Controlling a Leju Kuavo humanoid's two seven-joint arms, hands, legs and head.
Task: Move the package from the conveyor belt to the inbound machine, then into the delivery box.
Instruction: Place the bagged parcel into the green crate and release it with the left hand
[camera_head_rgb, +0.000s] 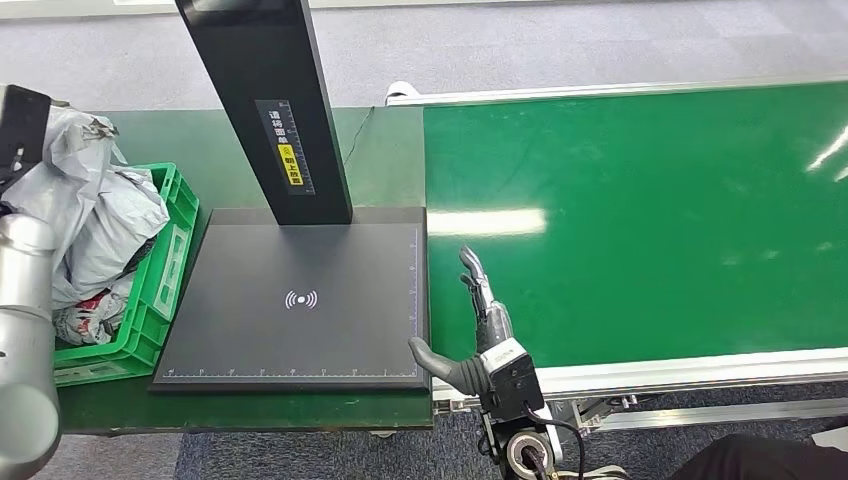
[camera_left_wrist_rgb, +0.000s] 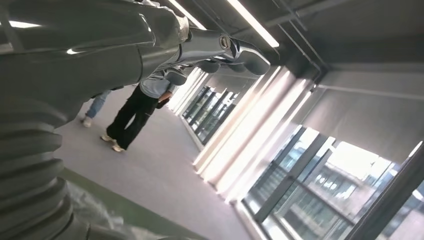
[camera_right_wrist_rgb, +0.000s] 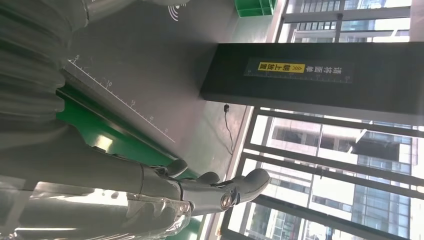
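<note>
The right hand (camera_head_rgb: 480, 320) hovers over the near edge of the belt (camera_head_rgb: 640, 220), fingers stretched flat and apart, holding nothing. The left hand (camera_left_wrist_rgb: 220, 50) is raised with its fingers loosely extended and nothing in them. No package lies on the visible belt or on the scanner plate (camera_head_rgb: 300, 300) just beside the right hand; grey bagged packages (camera_head_rgb: 95, 215) fill the green box (camera_head_rgb: 165, 270) beyond the plate. This looks like the start of a cycle: the left hand is already moving, and the next package can come from the green box. The scanner post (camera_head_rgb: 270, 110) carries a ruler strip and a yellow label with Chinese characters, too small to read; the plate shows a wireless symbol.
</note>
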